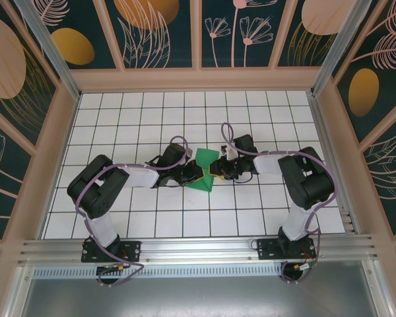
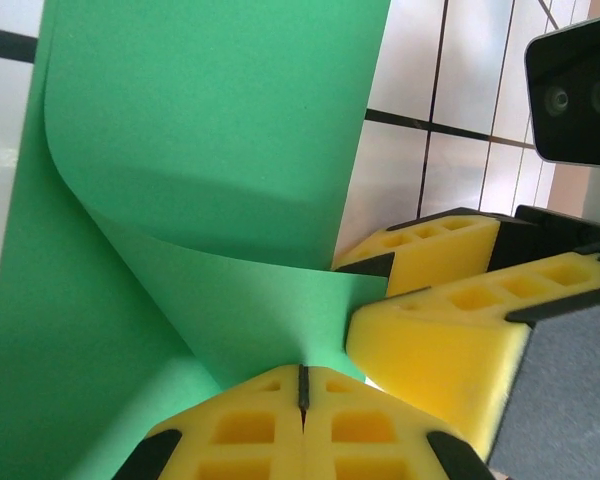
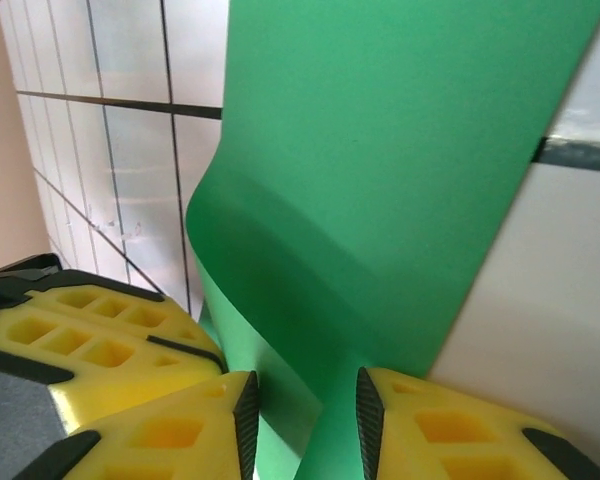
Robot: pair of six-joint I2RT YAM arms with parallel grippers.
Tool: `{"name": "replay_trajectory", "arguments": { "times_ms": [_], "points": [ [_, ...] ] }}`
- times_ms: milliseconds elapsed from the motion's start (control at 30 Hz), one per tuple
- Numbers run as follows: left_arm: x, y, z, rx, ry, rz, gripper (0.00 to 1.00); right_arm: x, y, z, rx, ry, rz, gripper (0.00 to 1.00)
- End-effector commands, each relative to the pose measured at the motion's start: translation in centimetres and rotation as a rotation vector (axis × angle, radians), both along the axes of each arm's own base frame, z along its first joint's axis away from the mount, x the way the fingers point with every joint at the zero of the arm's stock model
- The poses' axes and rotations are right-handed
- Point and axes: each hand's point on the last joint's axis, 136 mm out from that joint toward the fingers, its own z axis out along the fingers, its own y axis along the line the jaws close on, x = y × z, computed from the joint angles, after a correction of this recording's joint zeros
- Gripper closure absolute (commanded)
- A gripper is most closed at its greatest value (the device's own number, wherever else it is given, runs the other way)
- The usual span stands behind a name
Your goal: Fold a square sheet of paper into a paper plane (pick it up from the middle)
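The green square sheet of paper (image 1: 203, 158) lies at the middle of the tiled table, partly raised and curled over itself between the two grippers. My left gripper (image 2: 302, 372) is shut on a lifted fold of the paper (image 2: 210, 150), its yellow pads pressed together with the green edge running into the seam. My right gripper (image 3: 305, 400) faces it from the right with its jaws apart. The curved paper (image 3: 380, 150) runs through the gap, and neither pad presses on it. In the top view the left gripper (image 1: 195, 174) and the right gripper (image 1: 219, 169) almost meet over the sheet.
The white gridded table (image 1: 152, 105) is walled by a wooden frame. A metal rail (image 1: 198, 249) runs along the near edge by the arm bases. The right gripper's yellow fingers (image 2: 440, 330) crowd the left wrist view, and a left finger (image 3: 90, 340) sits close in the right wrist view.
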Motion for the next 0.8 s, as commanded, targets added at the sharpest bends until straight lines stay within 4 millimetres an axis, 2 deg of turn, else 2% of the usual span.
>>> {"name": "replay_trajectory", "arguments": {
  "times_ms": [0,133,233,300,500,767],
  "points": [
    [-0.1,-0.5,0.9,-0.022,-0.033,-0.022,0.97,-0.5,0.5,0.8,0.063,-0.008,0.035,0.63],
    [-0.2,-0.4,1.0,-0.023,-0.035,-0.021,0.97,-0.5,0.6,1.1,0.081,-0.009,0.036,0.68],
    [-0.1,-0.5,1.0,-0.027,-0.034,-0.021,0.97,-0.2,0.3,0.6,0.047,-0.015,0.021,0.81],
    [-0.1,-0.7,1.2,-0.033,-0.039,-0.027,0.97,0.0,0.0,0.0,0.014,-0.016,0.009,0.85],
    [0.1,-1.1,1.4,-0.049,-0.048,-0.04,0.96,0.2,-0.7,-1.4,-0.052,-0.017,-0.001,0.88],
    [0.1,-1.5,1.2,-0.063,-0.043,-0.052,0.95,0.5,-0.9,-1.9,-0.081,-0.024,0.0,0.88]
  ]
}}
